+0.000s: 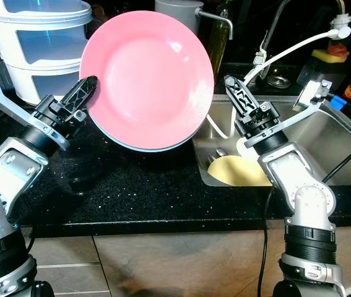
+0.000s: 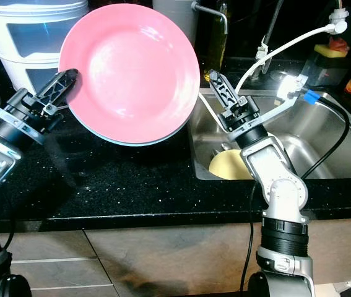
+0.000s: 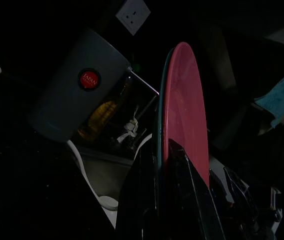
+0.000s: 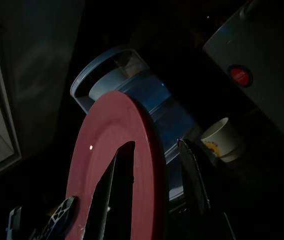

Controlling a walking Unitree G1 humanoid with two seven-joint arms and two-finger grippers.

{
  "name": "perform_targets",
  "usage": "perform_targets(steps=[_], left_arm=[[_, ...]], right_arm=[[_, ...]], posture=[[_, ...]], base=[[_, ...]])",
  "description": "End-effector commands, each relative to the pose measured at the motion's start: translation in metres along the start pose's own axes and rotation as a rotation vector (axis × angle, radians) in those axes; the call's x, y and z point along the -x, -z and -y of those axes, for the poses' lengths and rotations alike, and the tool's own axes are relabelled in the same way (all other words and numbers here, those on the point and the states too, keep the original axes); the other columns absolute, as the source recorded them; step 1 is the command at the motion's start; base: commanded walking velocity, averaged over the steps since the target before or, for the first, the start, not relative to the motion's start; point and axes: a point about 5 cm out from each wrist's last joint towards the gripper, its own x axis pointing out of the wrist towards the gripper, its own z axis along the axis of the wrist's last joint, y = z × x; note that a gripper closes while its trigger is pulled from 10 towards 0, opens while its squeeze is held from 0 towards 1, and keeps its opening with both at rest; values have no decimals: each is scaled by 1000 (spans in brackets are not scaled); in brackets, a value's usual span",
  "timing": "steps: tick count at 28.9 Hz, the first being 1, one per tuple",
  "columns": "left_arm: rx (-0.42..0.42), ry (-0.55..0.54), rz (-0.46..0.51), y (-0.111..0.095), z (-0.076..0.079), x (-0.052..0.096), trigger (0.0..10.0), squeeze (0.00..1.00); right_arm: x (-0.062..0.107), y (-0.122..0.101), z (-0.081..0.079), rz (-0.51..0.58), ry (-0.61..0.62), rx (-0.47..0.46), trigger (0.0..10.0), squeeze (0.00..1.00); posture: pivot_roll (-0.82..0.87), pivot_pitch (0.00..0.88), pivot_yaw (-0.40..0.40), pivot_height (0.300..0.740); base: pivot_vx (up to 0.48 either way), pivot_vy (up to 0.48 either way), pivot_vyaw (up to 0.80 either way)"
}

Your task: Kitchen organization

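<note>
Left gripper (image 1: 87, 93): fingers closed on the rim of the pink plate (image 1: 147, 77) at its 9 o'clock edge, one finger across the face, the other behind; the left wrist view shows the rim pinched between them. A pale blue plate (image 1: 143, 147) sits directly behind the pink one, its edge showing from 6 to 8 o'clock, clamped in the same grip. Both plates stand nearly upright, raised clear of the black counter (image 1: 132, 185), with open room beneath their lower edge.

Right gripper (image 1: 237, 93): at the plates' 3 o'clock edge, fingers parted. The right wrist view shows the rim lying just ahead of the two fingers, not yet between them.

Surroundings: a white stacked container (image 1: 39, 43) stands at 10 o'clock, just beside the plates' edge. A grey jug (image 1: 181, 9) rises behind the top rim at 12 o'clock. The sink (image 1: 342, 142) lies at 4 o'clock, holding a yellow dish (image 1: 237, 172) near its front wall. A white hose (image 1: 293, 49) arcs above the basin.
</note>
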Motion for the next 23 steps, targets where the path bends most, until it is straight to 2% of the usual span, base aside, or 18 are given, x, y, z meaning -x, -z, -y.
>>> perform_targets(steps=[1,6,23], left_arm=[[-4,22,-2,-1,2,1,10000,0],[10,27,-5,3,2,0,10000,0],[11,29,-15,5,4,-2,10000,0]], right_arm=[[0,0,-3,-2,-22,-13,10000,0],[0,9,-1,-61,-6,20,10000,0],[-1,12,-4,-78,-30,24,10000,0]], posture=[[177,18,-43,740],[177,18,-43,740],[179,21,-43,740]], base=[[0,0,0],[0,0,0],[0,0,0]])
